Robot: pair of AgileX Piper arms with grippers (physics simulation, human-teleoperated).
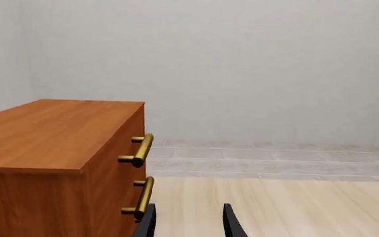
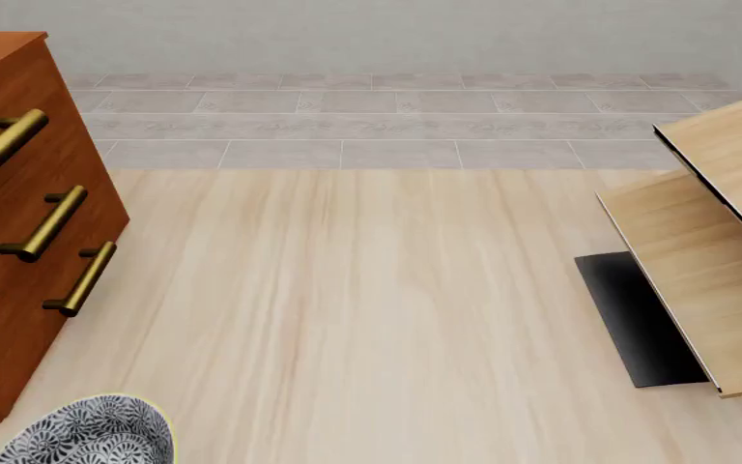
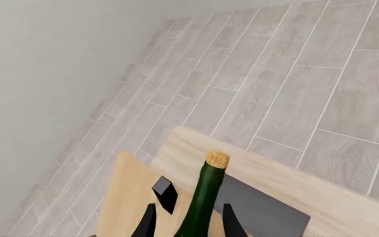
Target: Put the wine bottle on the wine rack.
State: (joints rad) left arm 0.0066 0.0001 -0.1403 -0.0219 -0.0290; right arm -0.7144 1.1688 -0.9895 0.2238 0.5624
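While gripped, wine bottle [image 3: 203, 202] points cork-first beyond right end effector [image 3: 188, 221].

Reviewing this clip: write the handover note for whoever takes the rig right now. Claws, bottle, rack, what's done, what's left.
Left claw: open, empty, idle beside the drawer cabinet.
Right claw: its fingers flank the wine bottle, neck and cork pointing away from the wrist; it looks gripped, though contact is out of frame.
Wine rack: at the table's right edge in the front view, where only a dark green sliver of the bottle shows against it.
Done: bottle picked up and brought over the rack.
Left: seat the bottle on the rack, open, withdraw.
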